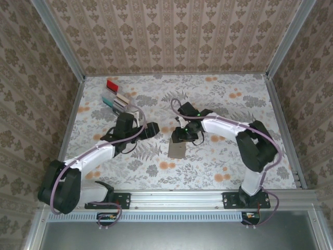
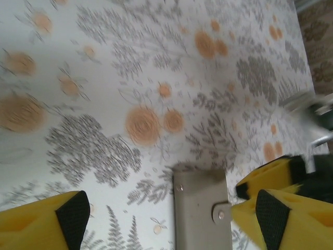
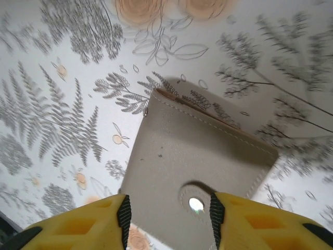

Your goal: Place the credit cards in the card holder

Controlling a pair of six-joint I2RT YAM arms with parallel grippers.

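— Where are the credit cards?
— Left of the card holder and farther back, well apart. The card holder lies folded on the table.
— Left claw?
— Spread wide, just left of the card holder.
— Right claw?
— Narrowed, straddling the card holder's snap. Whether it grips, I cannot tell.
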